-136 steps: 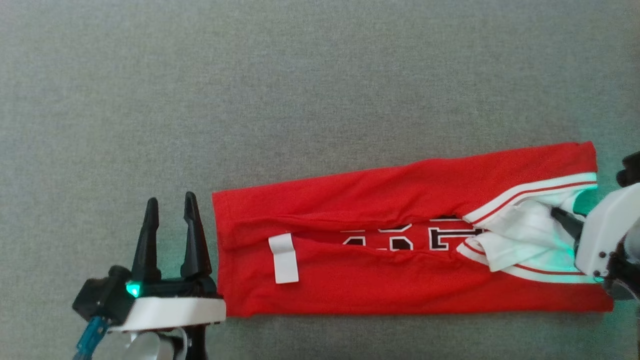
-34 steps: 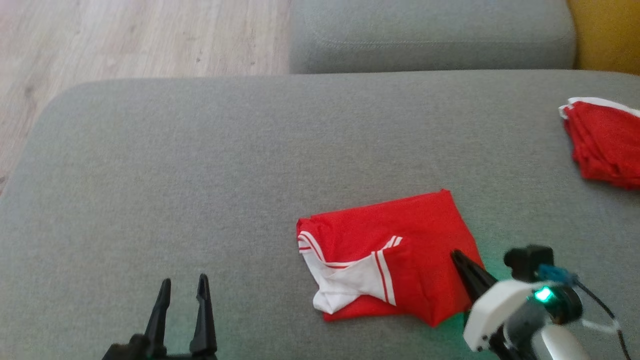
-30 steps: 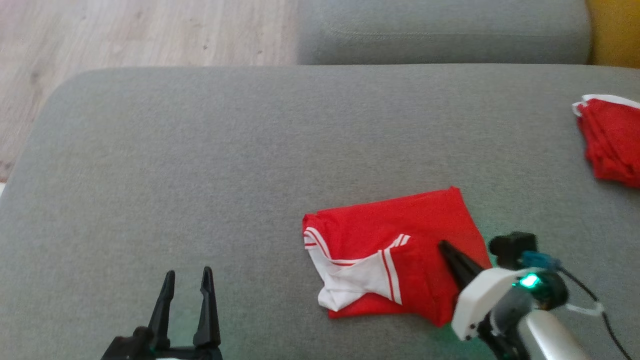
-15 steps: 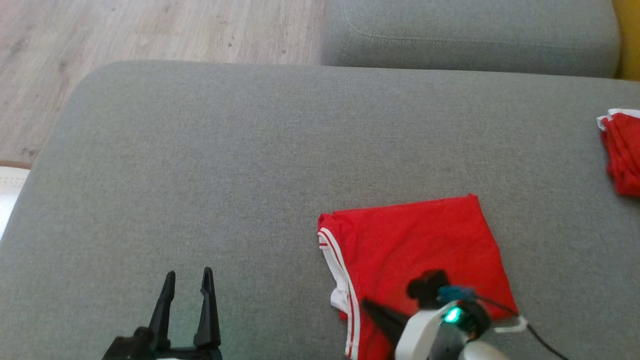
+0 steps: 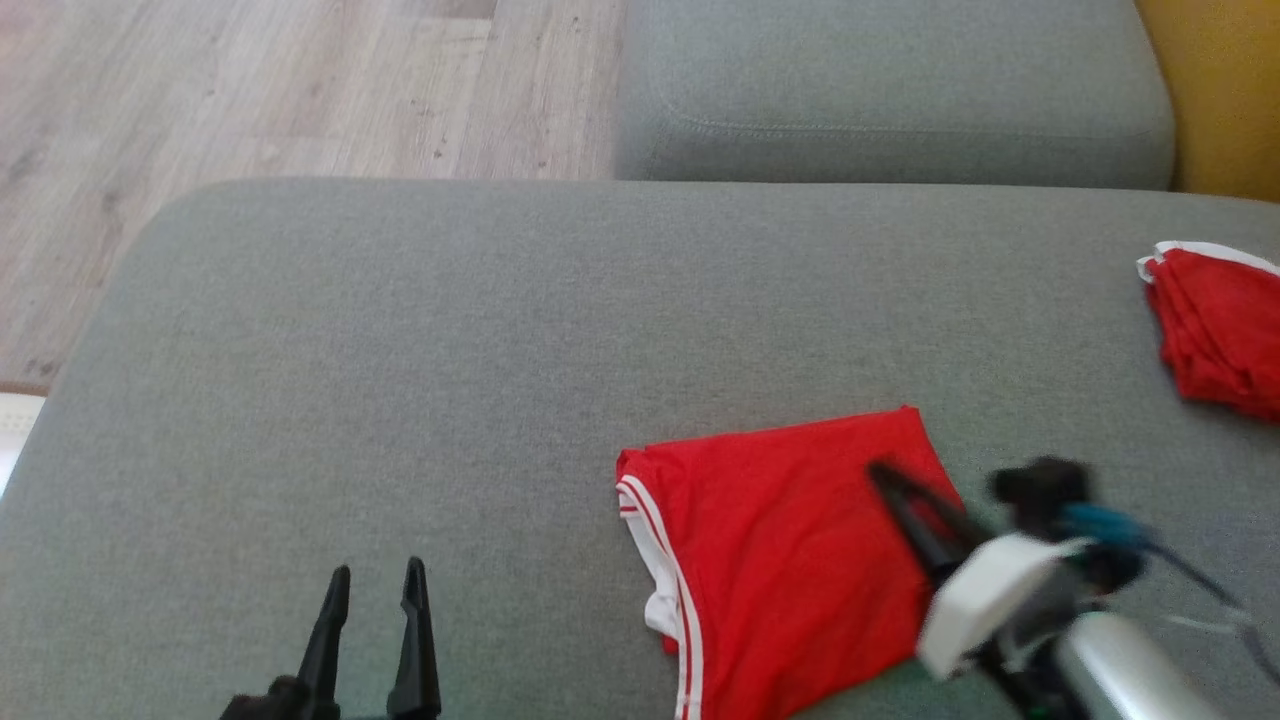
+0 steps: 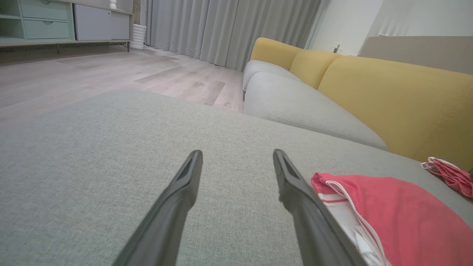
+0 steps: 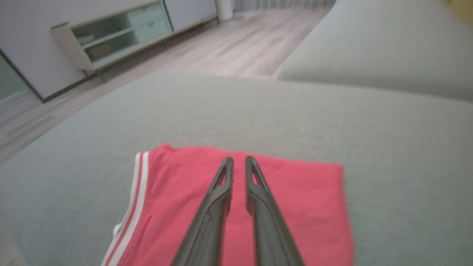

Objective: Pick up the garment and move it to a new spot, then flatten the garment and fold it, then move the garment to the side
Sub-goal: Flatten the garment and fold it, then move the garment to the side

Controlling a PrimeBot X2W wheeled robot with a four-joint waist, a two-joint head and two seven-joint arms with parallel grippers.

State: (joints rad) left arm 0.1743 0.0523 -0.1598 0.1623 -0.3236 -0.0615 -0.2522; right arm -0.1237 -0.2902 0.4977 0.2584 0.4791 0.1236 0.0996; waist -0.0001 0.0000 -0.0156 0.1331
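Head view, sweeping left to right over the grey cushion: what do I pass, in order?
left pincer → folded red garment → other red garment at the right edge. The right pincer overlaps the folded garment's right side, so it is left out of the order.

The garment (image 5: 790,560) lies on the seat (image 5: 400,330), near and right of the middle. The right claw (image 5: 885,475) is over the garment's right part, pointing far and left. The left claw (image 5: 377,568) is at the near edge, left of the garment and apart from it. A pile (image 5: 1215,330) lies at the seat's right edge, farther back and well apart from the garment. Behind the seat is a cushion (image 5: 890,100), with a backrest (image 5: 1220,90) to its right and floor (image 5: 250,90) to its left.
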